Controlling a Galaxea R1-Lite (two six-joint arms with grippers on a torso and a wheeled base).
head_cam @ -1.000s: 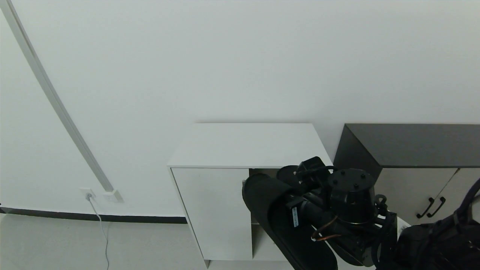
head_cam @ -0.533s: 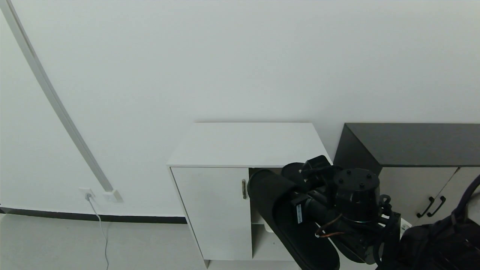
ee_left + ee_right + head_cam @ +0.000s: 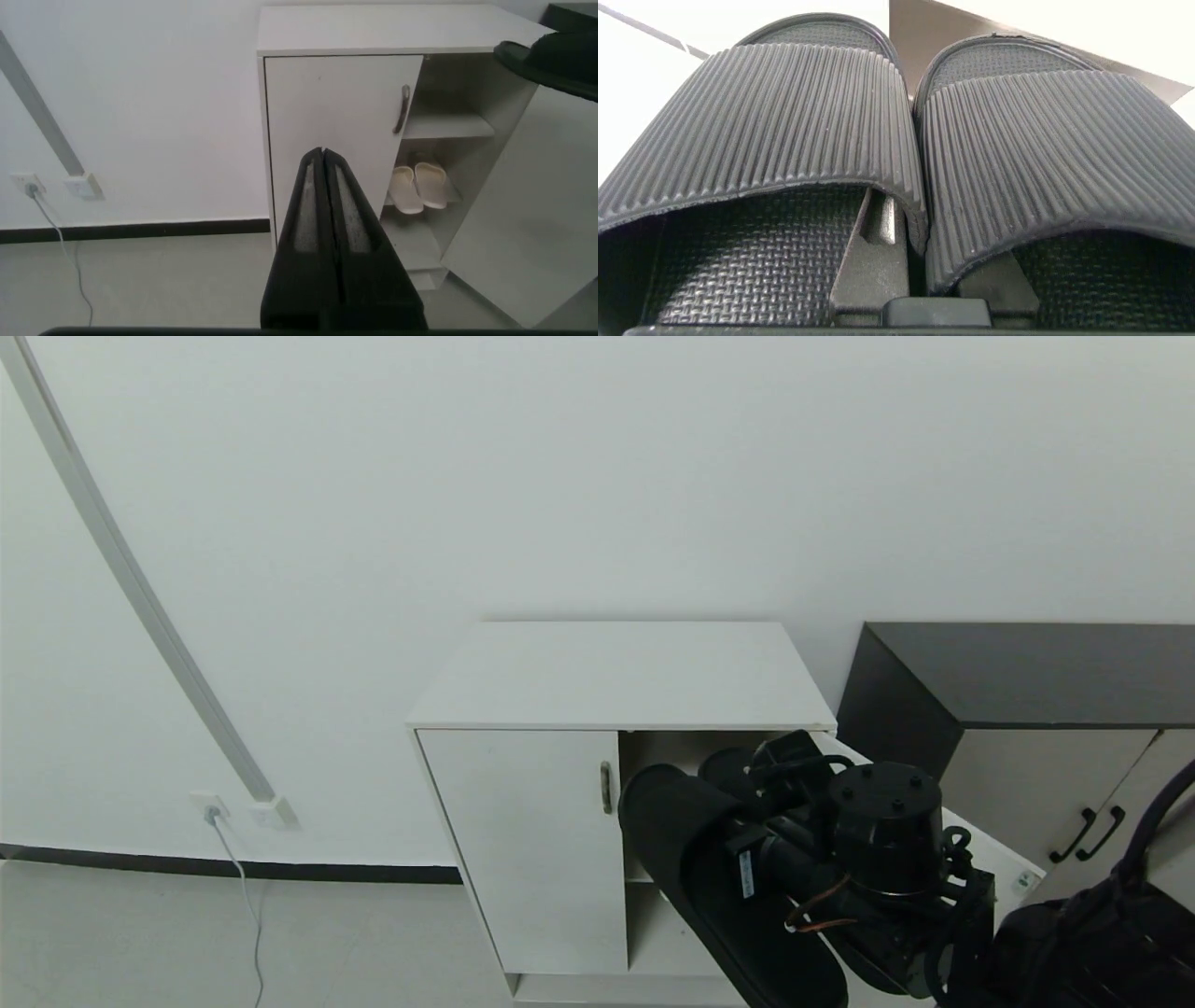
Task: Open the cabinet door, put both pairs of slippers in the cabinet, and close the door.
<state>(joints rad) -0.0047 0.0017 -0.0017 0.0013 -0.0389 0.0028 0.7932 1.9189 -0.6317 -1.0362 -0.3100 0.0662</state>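
With the door point(image 3: 537, 215) open and white slippers point(image 3: 422, 185) on the cabinet's point(image 3: 616, 674) lower shelf, the right gripper point(image 3: 924, 280) pinches the black slippers point(image 3: 714, 873) just outside the opening, the left gripper point(image 3: 322, 215) pressed together and empty, so the next move is probably sliding them in.

The two black slippers point(image 3: 813, 121) sit side by side, ribbed straps facing the camera. The right gripper point(image 3: 924, 257) clamps their adjoining inner edges, one of its fingers point(image 3: 870, 266) inside each slipper.

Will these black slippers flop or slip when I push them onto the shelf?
Probably light and bendy: the slippers look like moulded foam, so their long soles may sag beyond the right hand. Ribbed straps and textured footbeds suggest they won't slip easily.
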